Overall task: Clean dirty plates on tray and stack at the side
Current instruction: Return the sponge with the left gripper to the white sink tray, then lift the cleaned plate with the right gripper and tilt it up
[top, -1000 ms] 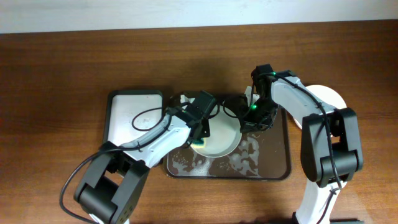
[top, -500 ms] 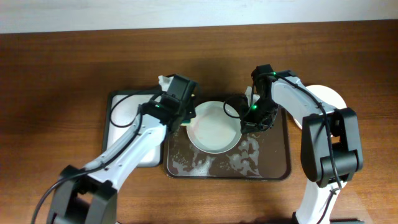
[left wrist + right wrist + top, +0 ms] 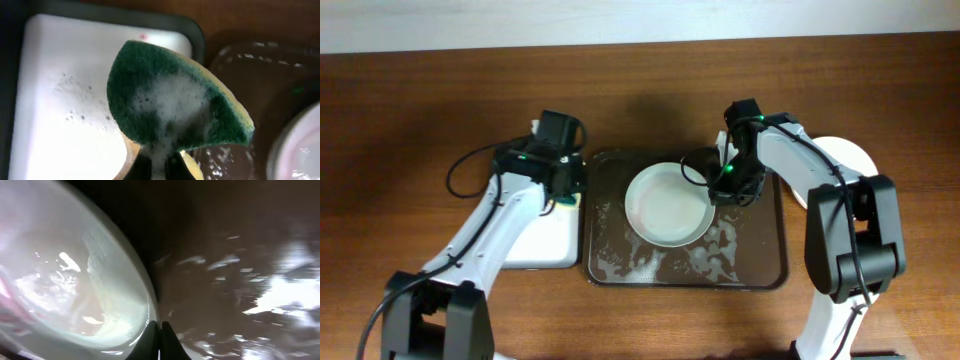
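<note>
One pale plate (image 3: 665, 205) sits wet in the brown tray (image 3: 760, 272), toward its upper middle. The right gripper (image 3: 724, 184) has its fingers pinched tight on the plate's right rim. Over on the left, the left gripper (image 3: 560, 187) clamps a soapy green sponge (image 3: 175, 105) above the white tray's (image 3: 535, 250) right edge.

Left arm (image 3: 492, 228), right arm (image 3: 798, 163): white link shells, black joint housings, loose black cables (image 3: 450, 180). Green LEDs (image 3: 728, 170) near wrists. Fingers (image 3: 150, 339) slim, black.
</note>
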### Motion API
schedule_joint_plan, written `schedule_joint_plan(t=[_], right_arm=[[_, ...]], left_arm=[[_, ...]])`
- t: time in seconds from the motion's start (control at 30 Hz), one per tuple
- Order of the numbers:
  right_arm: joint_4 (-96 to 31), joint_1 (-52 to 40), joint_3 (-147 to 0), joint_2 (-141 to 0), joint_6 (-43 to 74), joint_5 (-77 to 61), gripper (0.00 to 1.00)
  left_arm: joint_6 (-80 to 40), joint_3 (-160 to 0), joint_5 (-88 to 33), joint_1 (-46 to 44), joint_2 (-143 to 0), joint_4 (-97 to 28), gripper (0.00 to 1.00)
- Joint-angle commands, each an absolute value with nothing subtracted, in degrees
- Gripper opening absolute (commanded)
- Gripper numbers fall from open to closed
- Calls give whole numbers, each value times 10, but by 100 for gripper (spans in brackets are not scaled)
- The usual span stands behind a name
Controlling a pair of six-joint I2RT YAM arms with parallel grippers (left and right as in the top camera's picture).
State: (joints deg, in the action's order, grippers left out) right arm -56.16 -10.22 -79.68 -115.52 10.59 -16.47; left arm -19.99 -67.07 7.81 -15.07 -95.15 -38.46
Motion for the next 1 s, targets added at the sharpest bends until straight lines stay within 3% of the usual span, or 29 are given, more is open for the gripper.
schedule_joint_plan(t=[0.0,0.33,0.37,0.43,0.5,0.53,0.7,0.87,0.97], right_arm=[[-568,-101,-820,-1093,110,-87,4],[-590,-117,-820,-974,110,56,4],[-590,-123,-820,-967,110,77,4],[-589,-136,-821,-952,110,111,4],[-587,-156,-821,-937,110,149,4],[-584,-168,-821,-929,110,167,4],[-579,-187,-820,-924,115,162,4],[-574,-149,-820,-928,117,58,37],[-574,-109,-819,-936,113,5,39]], left_arm=[[-170,-648,36,-112,-968,-365,0],[-151,-619,8,-62,-1029,-314,0],[-151,-619,8,-62,-1039,-313,25],[-151,-619,9,-62,-1047,-313,66],[-151,-619,8,-62,-1049,-314,92],[-151,-619,8,-62,-1049,-315,96],[-151,-619,8,-62,-1049,-337,99],[-151,-619,8,-62,-1049,-355,100],[-151,-619,8,-62,-1049,-366,100]])
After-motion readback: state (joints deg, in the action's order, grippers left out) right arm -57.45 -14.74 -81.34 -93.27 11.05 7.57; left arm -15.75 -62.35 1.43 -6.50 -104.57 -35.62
